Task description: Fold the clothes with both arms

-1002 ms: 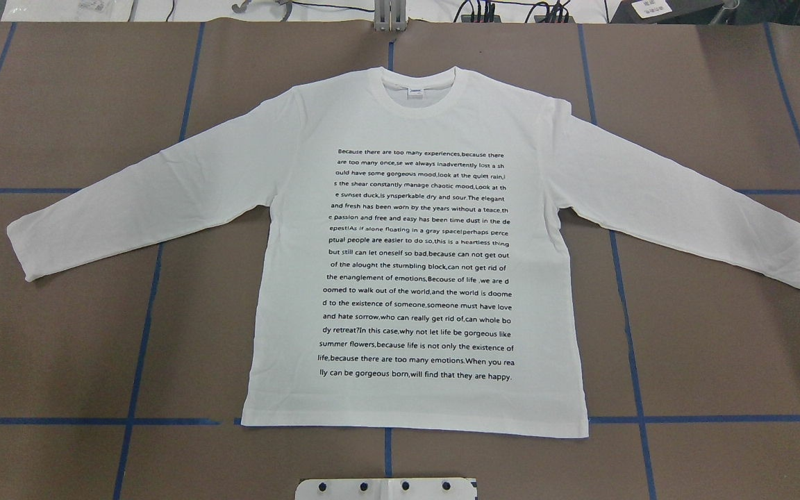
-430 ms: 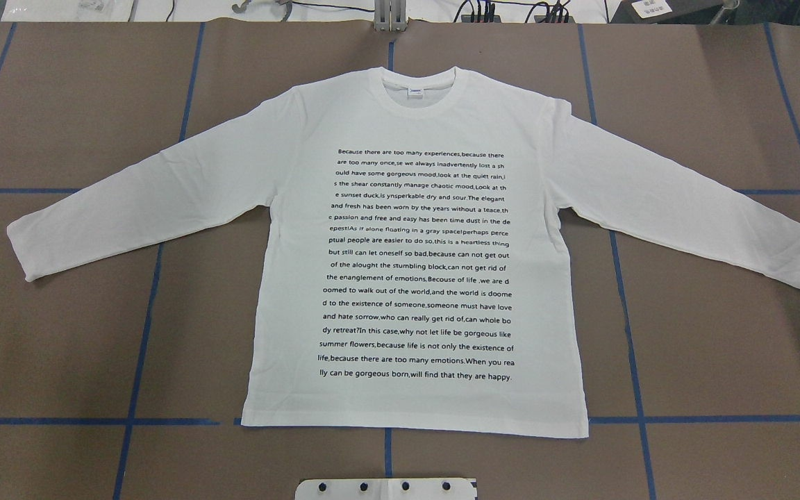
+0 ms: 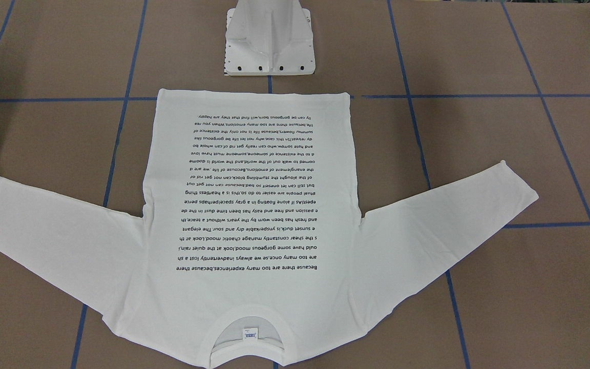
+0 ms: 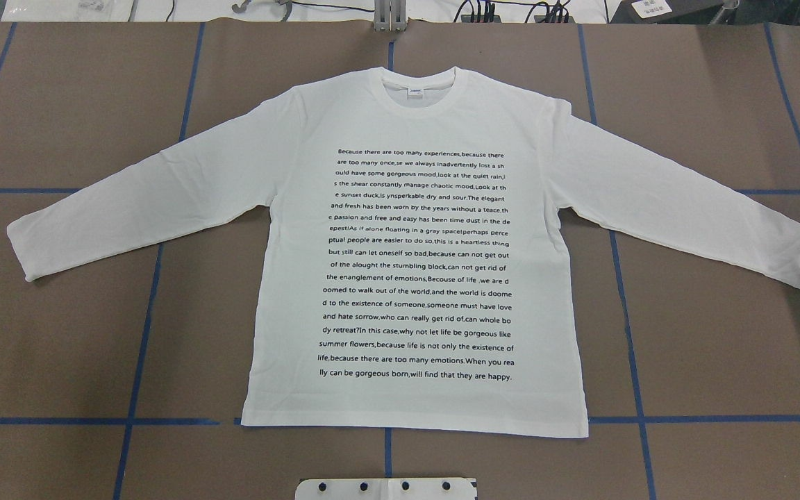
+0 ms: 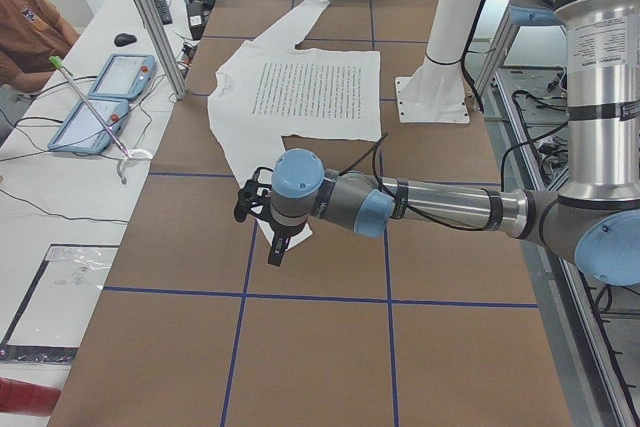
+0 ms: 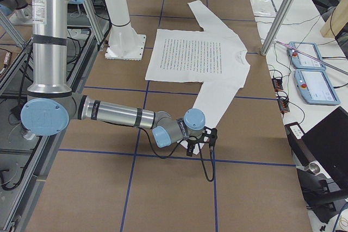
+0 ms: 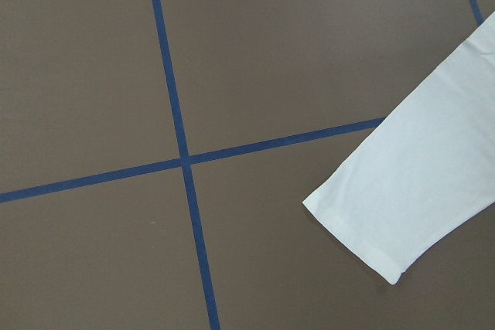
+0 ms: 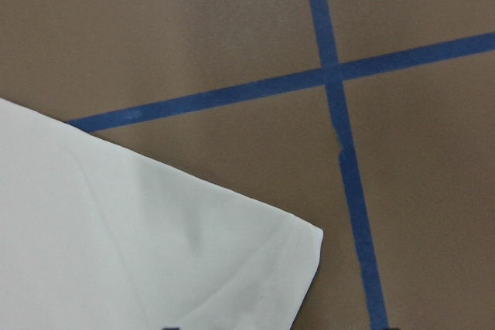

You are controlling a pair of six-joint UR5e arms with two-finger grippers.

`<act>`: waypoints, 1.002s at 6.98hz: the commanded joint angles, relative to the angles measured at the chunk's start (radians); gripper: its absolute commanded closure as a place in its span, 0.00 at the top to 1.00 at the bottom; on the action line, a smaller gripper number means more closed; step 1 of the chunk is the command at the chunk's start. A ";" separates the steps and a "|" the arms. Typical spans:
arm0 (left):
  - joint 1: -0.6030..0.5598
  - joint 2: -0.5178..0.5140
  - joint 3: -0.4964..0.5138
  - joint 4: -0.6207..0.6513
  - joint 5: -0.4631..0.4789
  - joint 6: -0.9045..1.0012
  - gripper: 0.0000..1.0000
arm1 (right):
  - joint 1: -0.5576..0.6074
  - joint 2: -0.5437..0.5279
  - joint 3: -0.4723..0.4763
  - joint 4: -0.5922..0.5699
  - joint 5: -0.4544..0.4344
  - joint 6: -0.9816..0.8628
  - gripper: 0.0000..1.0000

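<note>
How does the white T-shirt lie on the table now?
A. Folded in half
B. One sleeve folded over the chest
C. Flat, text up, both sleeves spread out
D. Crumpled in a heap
C: the overhead view shows the T-shirt flat with its printed text facing up and each sleeve stretched out sideways, with no fold.

2 silver-grey tubular arms, light blue joint caps, black cables, white pedestal.
</note>
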 commanded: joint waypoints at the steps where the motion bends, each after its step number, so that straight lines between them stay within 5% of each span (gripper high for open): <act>1: 0.000 0.000 -0.001 -0.012 -0.003 0.000 1.00 | -0.010 0.063 -0.096 0.009 -0.011 0.024 0.85; 7: 0.000 0.000 -0.002 -0.019 -0.003 0.001 1.00 | -0.038 0.089 -0.136 0.009 -0.013 0.051 0.84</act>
